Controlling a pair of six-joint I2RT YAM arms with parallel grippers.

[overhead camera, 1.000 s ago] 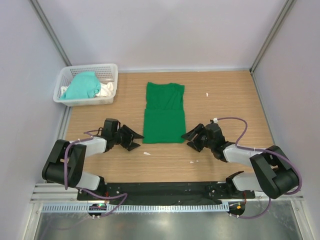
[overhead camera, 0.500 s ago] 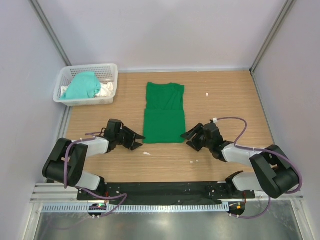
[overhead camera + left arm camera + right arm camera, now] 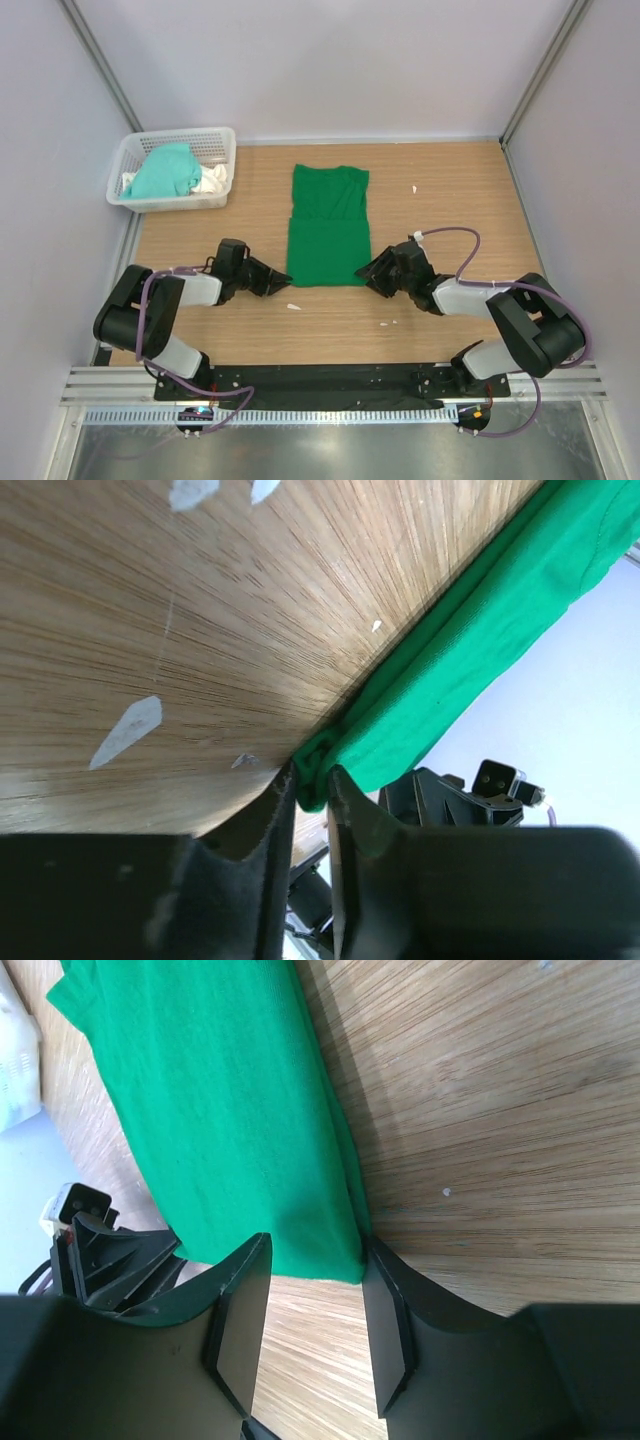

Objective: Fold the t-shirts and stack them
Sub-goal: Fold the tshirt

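Note:
The deep green t-shirt (image 3: 328, 225) lies folded into a narrow strip in the middle of the wooden table, collar end far. My left gripper (image 3: 283, 279) is at its near left corner. In the left wrist view the left gripper (image 3: 312, 772) pinches a bunched bit of the green t-shirt (image 3: 480, 610). My right gripper (image 3: 365, 272) is at the near right corner. There the right gripper (image 3: 315, 1250) stands open, straddling the corner of the green t-shirt (image 3: 220, 1100), one finger (image 3: 385, 1300) against its edge. The mint-teal t-shirt (image 3: 165, 172) lies crumpled in the basket.
The white lattice basket (image 3: 222, 140) stands at the far left and also holds a white cloth (image 3: 212, 180). Small white scraps (image 3: 294, 307) lie on the wood near the shirt. Grey walls close in the table on three sides.
Both grippers slid inward to the green t-shirt's near corners. The left jaws closed onto the left corner. The right jaws narrowed around the right corner.

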